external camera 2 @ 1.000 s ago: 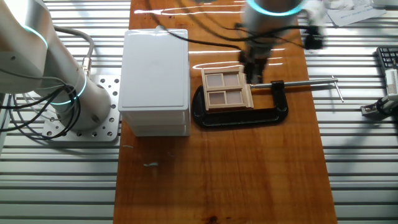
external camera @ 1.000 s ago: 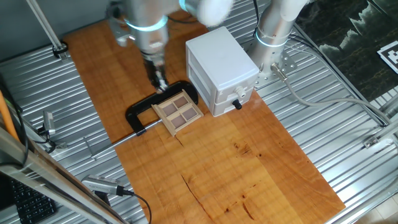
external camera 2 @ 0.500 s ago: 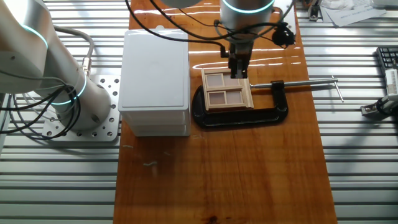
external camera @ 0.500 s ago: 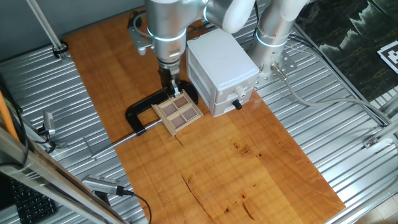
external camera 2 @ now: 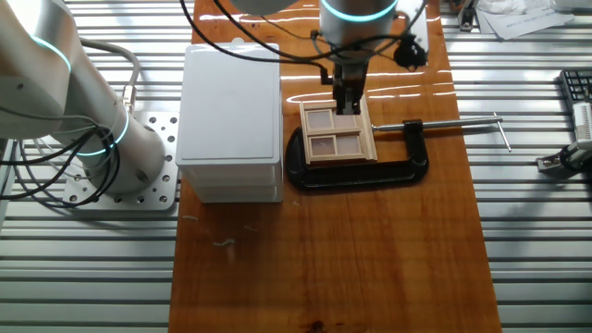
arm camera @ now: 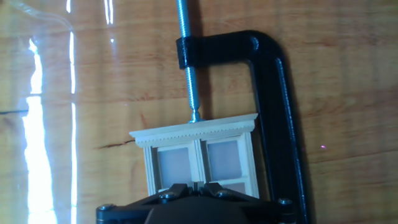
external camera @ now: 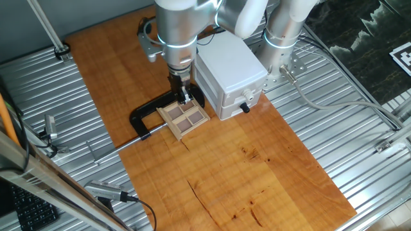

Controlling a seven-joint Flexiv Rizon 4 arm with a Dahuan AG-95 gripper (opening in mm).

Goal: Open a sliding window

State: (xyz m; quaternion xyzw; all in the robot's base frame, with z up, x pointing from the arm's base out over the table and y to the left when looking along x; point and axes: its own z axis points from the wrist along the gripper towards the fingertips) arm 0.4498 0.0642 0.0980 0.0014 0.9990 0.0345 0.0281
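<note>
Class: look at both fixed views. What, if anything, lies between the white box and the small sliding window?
Part of the black C-clamp lies between the white box and the sliding window; its curved frame wraps that side of the window. The other fixed view shows this best.

fixed views: high, opposite sides | hand view: close, downward (all share sliding window (external camera: 184,117))

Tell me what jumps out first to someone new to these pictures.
The silver arm's end effector points straight down at the small sliding window in the middle of the wooden board. A black C-clamp wraps around that window, and a big white box sits right beside it.
</note>
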